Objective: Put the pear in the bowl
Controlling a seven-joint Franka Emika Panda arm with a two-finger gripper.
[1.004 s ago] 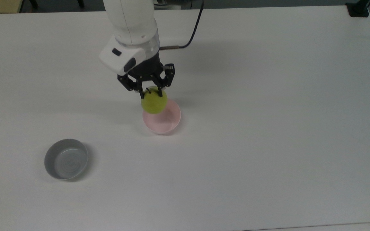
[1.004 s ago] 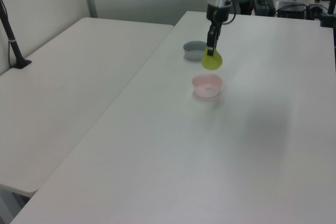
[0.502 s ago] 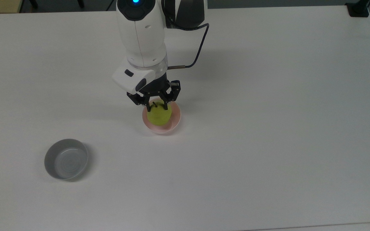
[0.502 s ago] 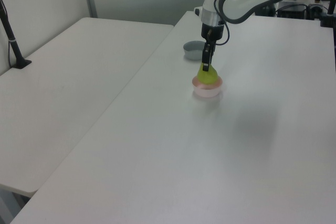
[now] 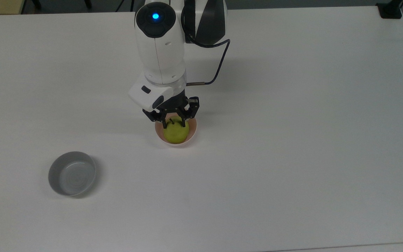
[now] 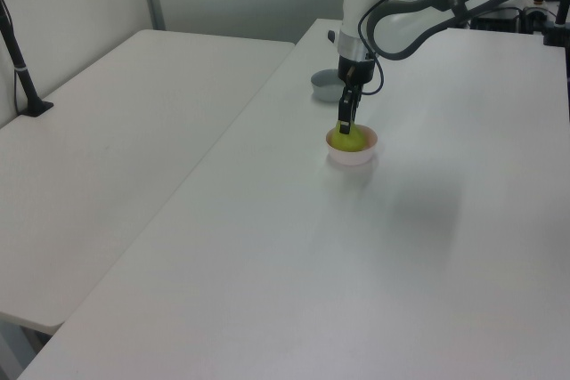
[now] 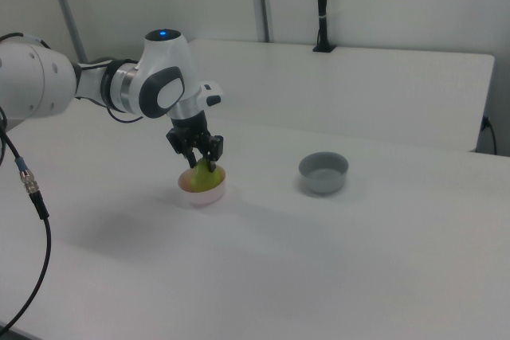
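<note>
The yellow-green pear (image 5: 176, 133) sits low inside the pale pink bowl (image 5: 193, 134) near the table's middle, its dark stem pointing up. My gripper (image 5: 172, 123) points straight down over the bowl, with its black fingers opening around the pear's upper part on either side of the stem. In the left view, the pear (image 6: 348, 139) pokes just above the bowl's rim (image 6: 358, 157) under the gripper (image 6: 344, 126). From the right view, the gripper (image 7: 202, 163) lets go of the pear (image 7: 206, 181) within the bowl (image 7: 199, 196).
A wider grey bowl (image 5: 72, 173) stands apart toward the top view's lower left, and shows as a grey bowl (image 7: 323, 172) at the right view's right of the pink one. A black cable (image 5: 219, 66) hangs behind the arm. The white table (image 5: 292, 157) spreads all around.
The gripper has come down with the pear, from above the pink bowl's rim to inside the bowl. The grey bowl has not moved.
</note>
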